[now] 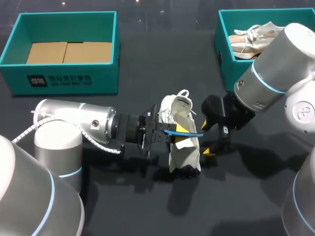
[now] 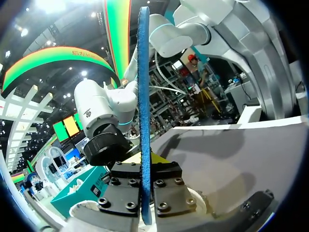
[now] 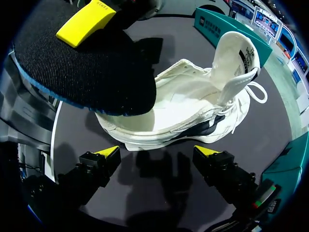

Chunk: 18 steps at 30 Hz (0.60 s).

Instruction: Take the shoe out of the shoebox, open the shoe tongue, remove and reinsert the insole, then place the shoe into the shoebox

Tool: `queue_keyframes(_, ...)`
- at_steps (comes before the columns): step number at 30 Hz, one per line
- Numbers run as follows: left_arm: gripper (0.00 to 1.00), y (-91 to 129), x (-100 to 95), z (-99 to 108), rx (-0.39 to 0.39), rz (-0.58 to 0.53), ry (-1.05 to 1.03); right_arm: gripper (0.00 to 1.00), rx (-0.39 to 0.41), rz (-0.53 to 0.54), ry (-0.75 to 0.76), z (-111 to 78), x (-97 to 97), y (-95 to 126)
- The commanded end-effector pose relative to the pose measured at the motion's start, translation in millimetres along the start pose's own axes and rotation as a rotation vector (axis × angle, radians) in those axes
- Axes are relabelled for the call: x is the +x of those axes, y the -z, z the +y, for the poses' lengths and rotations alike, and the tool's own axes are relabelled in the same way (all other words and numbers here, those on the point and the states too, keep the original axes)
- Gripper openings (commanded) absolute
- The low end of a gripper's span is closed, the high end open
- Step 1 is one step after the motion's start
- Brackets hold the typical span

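Exhibition hall: arched green-orange banner (image 2: 53, 60), display screens (image 2: 67, 129), high ceiling lights (image 2: 48, 5).

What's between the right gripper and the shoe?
Only bare table, shown in the right wrist view: the open right gripper sits just short of the shoe.

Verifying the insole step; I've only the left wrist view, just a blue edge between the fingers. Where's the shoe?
Observer: The white lace-up sneaker lies on the dark table, under the black, blue-edged insole that the left gripper clamps.
Operator: Tongue open?
Observer: Yes, its white tongue stands pulled up, the opening exposed.
Operator: Right gripper?
Observer: The right gripper is open and empty, the sneaker just ahead of it.
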State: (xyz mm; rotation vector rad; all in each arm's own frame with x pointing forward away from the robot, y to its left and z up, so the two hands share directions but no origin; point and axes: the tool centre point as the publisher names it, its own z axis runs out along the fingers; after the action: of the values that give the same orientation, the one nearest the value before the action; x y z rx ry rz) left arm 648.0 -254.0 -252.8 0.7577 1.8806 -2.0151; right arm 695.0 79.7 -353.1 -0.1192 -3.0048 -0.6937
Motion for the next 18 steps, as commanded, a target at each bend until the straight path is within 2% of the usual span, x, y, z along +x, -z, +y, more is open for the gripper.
queue_keyframes(1, 0.0, -10, 2.4, 10, 0.008, -0.012, -0.019, 1.0, 0.0, -0.003, 0.0, -0.1, 1.3, -1)
queue_keyframes(18, 0.0, -15, 4.0, 29, 0.007, -0.053, -0.05, 1.0, 0.0, -0.003, 0.0, -0.1, 1.3, -1)
